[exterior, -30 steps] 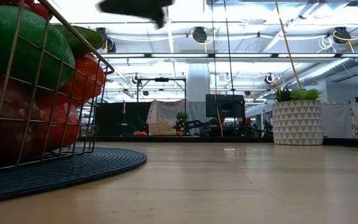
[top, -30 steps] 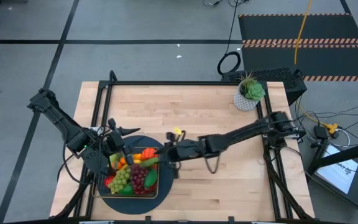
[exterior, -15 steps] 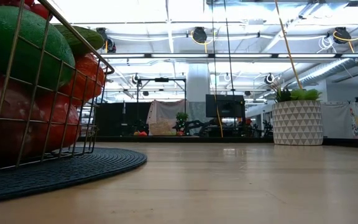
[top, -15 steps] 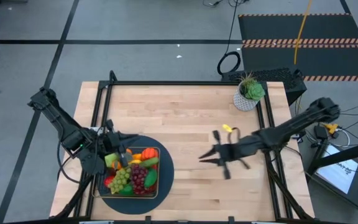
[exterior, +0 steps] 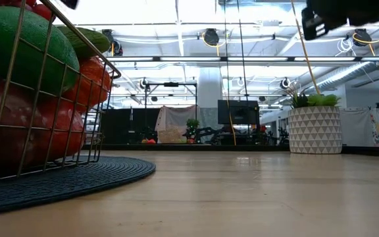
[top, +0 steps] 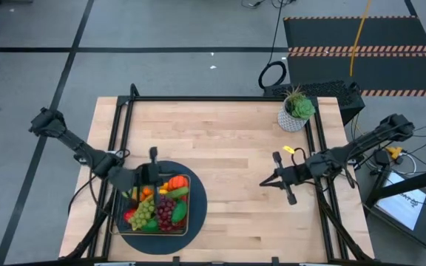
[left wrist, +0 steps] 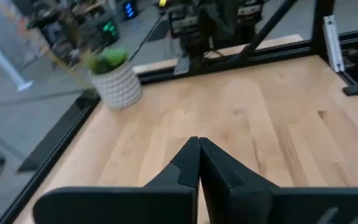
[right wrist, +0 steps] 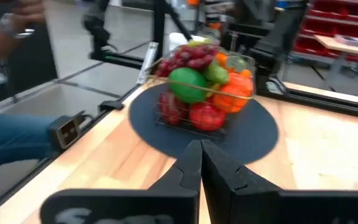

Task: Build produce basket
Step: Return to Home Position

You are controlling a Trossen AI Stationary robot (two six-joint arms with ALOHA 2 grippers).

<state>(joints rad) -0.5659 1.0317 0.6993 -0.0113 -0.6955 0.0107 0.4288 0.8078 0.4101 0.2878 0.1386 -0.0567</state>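
Both arms hang clear of the load. My left gripper (left wrist: 197, 143) is clenched on nothing, at the edge of the basket (top: 188, 210). My right gripper (right wrist: 201, 146) is likewise pinched empty, over bare surface (top: 228, 140) well apart from it. The basket sits on the mat (top: 197, 185), on the left arm's side, with produce (top: 157, 207) heaped above the rim (grapes on top, I think; it's small from above). I judge the plastic pieces light, smooth and apt to roll, and the wire stiff. If it needs shifting, I'd pinch a rim wire, never the fruit.
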